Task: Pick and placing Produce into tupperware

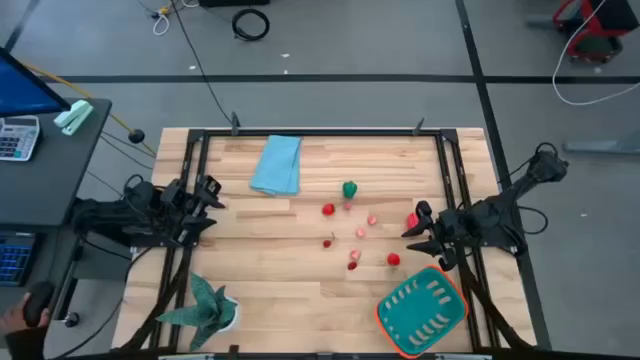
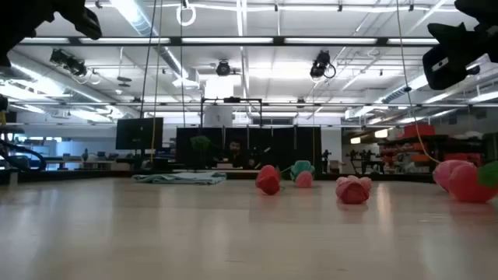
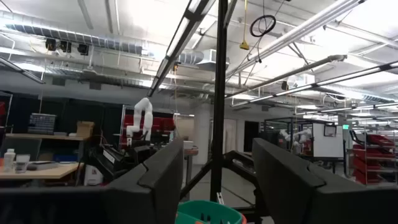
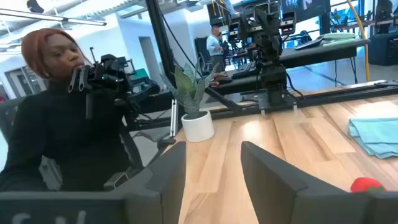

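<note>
High view: the right gripper (image 1: 420, 232) hangs near the table's right edge with its two fingers spread apart and nothing between them. A red piece of produce (image 1: 412, 219) lies just beside its fingertips; contact cannot be judged. The other produce pieces lie scattered across the middle of the wooden table (image 1: 280, 300), among them a green piece (image 1: 349, 189) and a red piece (image 1: 394, 259) close to the teal tupperware (image 1: 423, 311). The tupperware sits at the table's near right corner, near the right gripper and toward the front edge from it. The left gripper (image 1: 210, 207) waits at the table's left edge, fingers parted and holding nothing, well apart from all the produce. A light blue cloth (image 1: 277, 164) lies toward the back, and a green star-shaped plant (image 1: 205, 306) stands at the near left.
</note>
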Robot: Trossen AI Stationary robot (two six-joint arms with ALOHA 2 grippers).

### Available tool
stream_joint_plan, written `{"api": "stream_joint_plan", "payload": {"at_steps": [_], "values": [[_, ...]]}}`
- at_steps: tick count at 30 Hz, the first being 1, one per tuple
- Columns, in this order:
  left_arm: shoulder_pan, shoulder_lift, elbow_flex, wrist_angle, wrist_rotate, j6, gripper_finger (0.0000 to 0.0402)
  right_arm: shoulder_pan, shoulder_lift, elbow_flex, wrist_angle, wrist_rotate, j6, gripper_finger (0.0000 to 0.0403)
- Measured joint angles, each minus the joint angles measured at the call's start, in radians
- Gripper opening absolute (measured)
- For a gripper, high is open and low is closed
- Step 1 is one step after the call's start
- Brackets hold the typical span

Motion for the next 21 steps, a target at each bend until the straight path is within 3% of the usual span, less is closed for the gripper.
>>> {"api": "stream_joint_plan", "payload": {"at_steps": [21], "values": [[0.000,0.000,0.000,0.000,0.000,0.000,0.0194,0.000,0.000,0.000,0.000,0.000,0.000,0.0162]]}}
